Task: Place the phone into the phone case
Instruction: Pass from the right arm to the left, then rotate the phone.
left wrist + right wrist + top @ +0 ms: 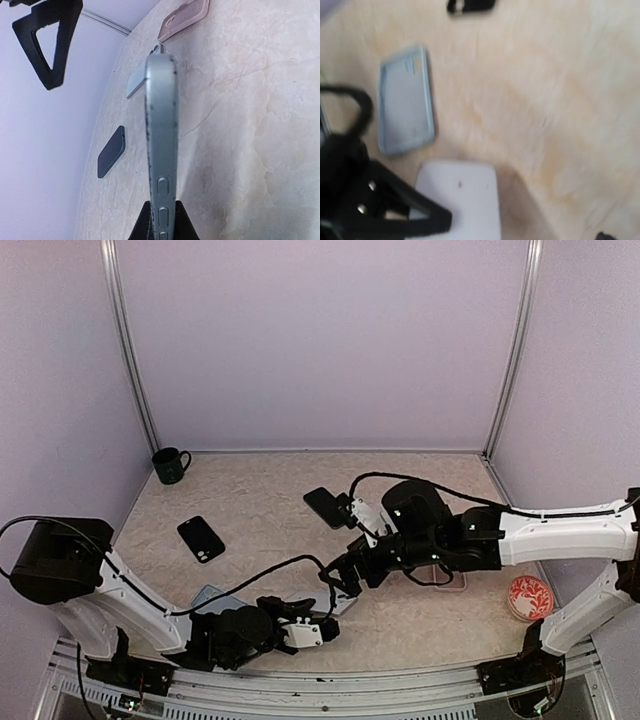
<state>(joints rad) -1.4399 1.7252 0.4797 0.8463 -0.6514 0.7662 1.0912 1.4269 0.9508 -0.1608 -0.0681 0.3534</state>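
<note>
Silver phone (161, 140), edge-on, is pinched at one end by the left gripper (161, 222); right gripper (343, 575) gapes empty. Blue case (405, 100) lies flat nearby; so thin a pinch could let the phone swivel

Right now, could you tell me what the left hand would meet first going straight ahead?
Probably the pale flat slab lying just past the tip of the phone the left hand holds, though depth is unclear.

Your left arm (140, 615) and right arm (565, 525) wear white shells between bulky black joints; black cables (270, 572) trail along both, and green lights (395, 510) glow behind the right gripper (342, 575).
</note>
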